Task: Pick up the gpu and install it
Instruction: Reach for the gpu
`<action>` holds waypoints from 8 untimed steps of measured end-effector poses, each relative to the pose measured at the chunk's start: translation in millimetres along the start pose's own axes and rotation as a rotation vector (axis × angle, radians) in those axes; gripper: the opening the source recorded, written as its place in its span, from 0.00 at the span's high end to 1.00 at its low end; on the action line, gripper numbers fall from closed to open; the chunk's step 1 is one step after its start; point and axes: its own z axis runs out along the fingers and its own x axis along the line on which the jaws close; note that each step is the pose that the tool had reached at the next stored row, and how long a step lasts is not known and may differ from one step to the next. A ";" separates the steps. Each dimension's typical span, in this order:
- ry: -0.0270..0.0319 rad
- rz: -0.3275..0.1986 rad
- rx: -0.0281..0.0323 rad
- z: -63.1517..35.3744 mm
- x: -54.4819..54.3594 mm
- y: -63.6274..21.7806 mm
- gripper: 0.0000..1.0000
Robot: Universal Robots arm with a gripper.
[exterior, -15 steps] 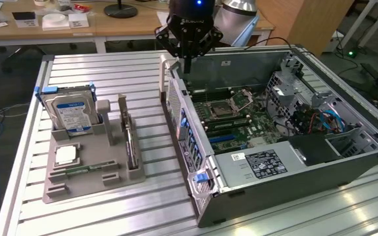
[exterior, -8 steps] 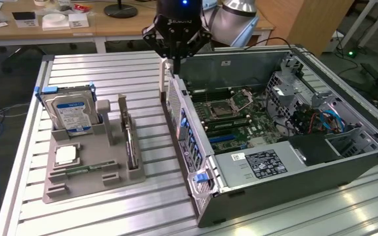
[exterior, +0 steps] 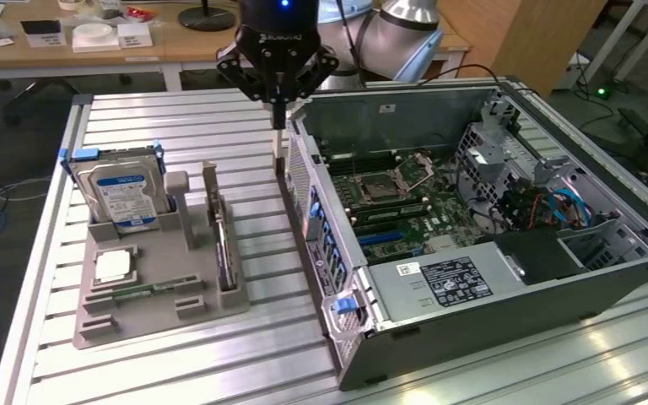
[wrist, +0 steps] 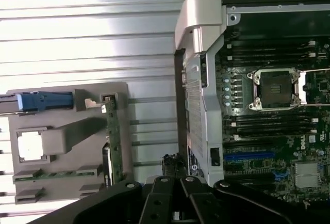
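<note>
One black linkage gripper (exterior: pixel 278 112) hangs high over the strip of slatted aluminium table (exterior: pixel 189 371) between the grey moulded parts tray (exterior: pixel 155 319) and the open grey computer case (exterior: pixel 504 314). Its fingers (exterior: pixel 276 99) taper to a narrow point, drawn together, with nothing that I can make out between them.

The gpu (exterior: pixel 224 250) sits in the slot on the tray's right side, toward the case, standing on its long edge between two grey posts. From the fingers it lies lower and toward the exterior view's left, with the case wall on their other side. Its long axis runs near to far, roughly parallel to that case wall, so the card presents only a thin top edge upward.

In the wrist view the gpu (wrist: pixel 114 140) reads as a narrow green circuit-board strip, with a small pale metal bracket at its far end. The gripper (wrist: pixel 172 175) shows there beside the case wall, apart from the card. From the exterior view the card looks dark and flat.

Further left on the tray stands a silver hard drive with a blue-and-white label (exterior: pixel 125 194). Inside the case the green motherboard (exterior: pixel 414 211) lies exposed, and the card is not yet lifted.
</note>
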 end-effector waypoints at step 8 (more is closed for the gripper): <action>0.0000 0.000 -0.0001 -0.6 23.9 -1.8 0.89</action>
